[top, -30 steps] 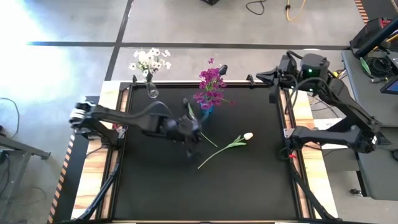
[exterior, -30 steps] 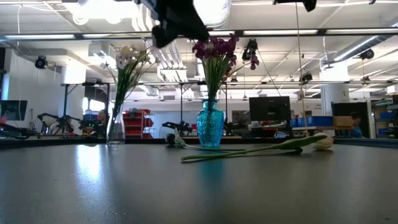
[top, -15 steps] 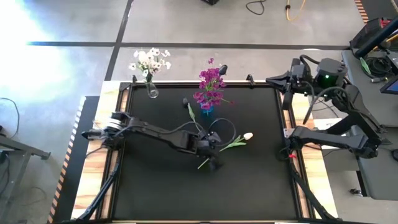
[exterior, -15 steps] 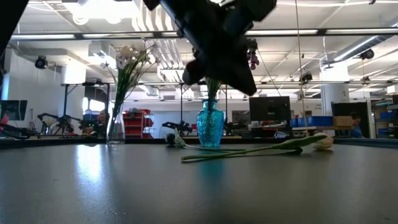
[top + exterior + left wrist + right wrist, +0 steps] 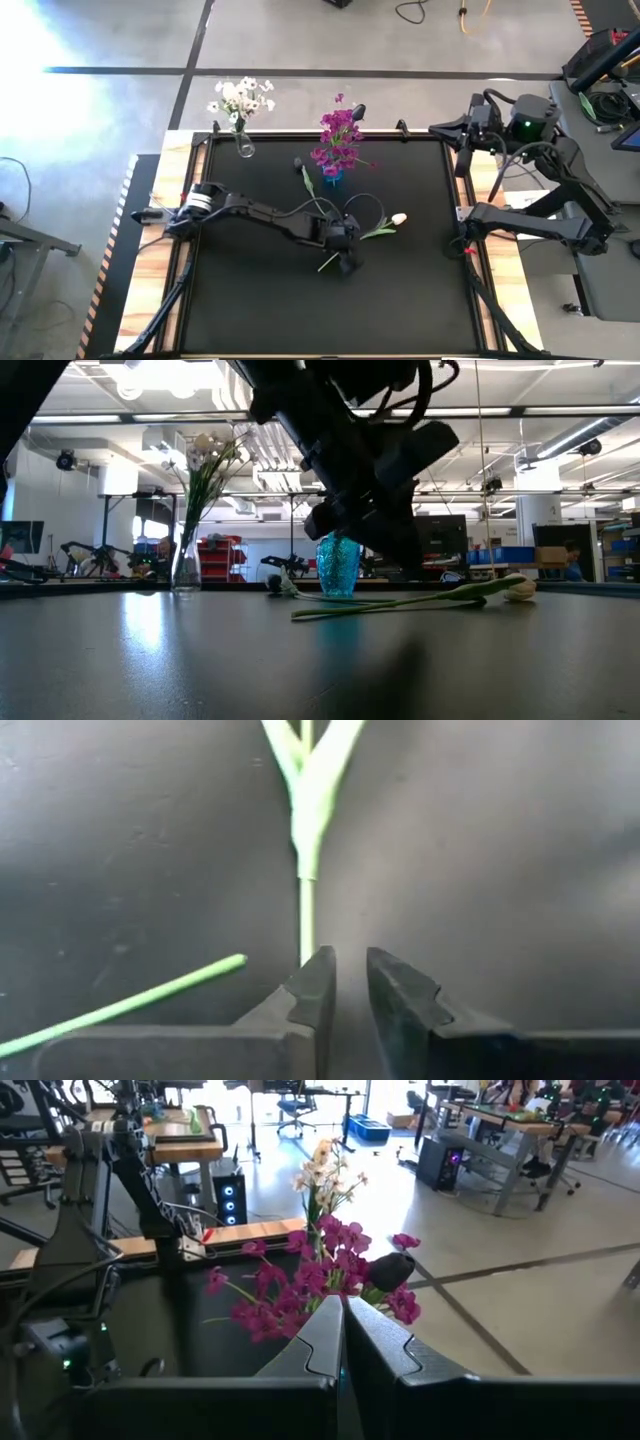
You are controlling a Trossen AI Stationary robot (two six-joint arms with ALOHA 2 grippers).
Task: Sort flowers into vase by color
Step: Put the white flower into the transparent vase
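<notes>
The left claw [image 5: 345,262] is hanging low over the middle of the bench [image 5: 250,310], just above the lower stem of the cream tulip [image 5: 398,218], which is lying flat on the mat. Judged step: picking up this tulip. To do it well, the claw should be descending squarely with the stem centred between the fingers, closing on the bare stem below the leaf fork, clear of the second loose stem [image 5: 120,1005] lying beside it. In the left wrist view the fingers [image 5: 312,988] are standing slightly parted, a narrow gap showing; they are holding nothing. The right claw [image 5: 342,1320] is waiting shut and empty at the bench's far right corner. White flowers [image 5: 240,97] and purple flowers [image 5: 338,140] are already standing in separate vases.
</notes>
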